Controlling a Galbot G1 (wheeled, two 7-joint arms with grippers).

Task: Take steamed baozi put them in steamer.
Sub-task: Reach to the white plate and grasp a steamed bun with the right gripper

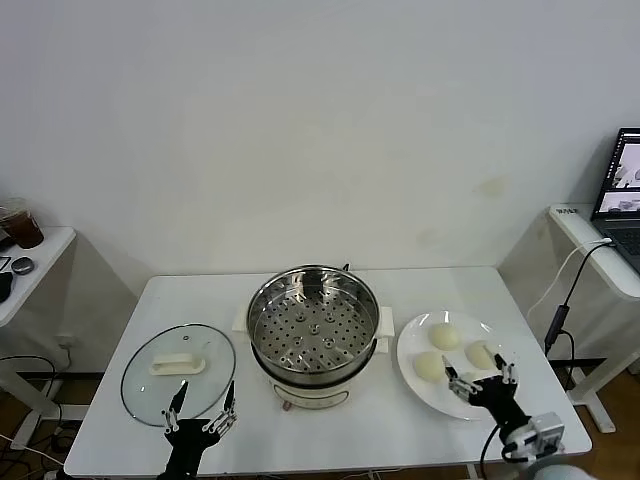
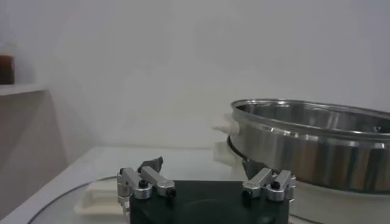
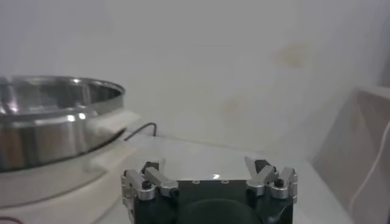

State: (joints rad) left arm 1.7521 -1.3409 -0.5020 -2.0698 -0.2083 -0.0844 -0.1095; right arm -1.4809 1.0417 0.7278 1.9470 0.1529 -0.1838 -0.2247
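Your steamer (image 1: 313,335) stands upright in the middle of the table (image 1: 420,285), mouth up, and its holed tray is bare. Three round baozi (image 1: 444,336) lie on the white plate (image 1: 412,345) just to its right; a fourth may hide behind your right gripper (image 1: 480,377). One glass lid (image 1: 178,373) lies flat on the left. Your left gripper (image 1: 203,405) hovers at the lid's near edge. Both grippers' jaws are spread wide and hold nothing.

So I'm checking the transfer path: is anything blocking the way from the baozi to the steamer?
Nothing visible. The steamer is uncovered; its glass lid lies to its left. The baozi sit on the plate right beside it, with the open right gripper over them.
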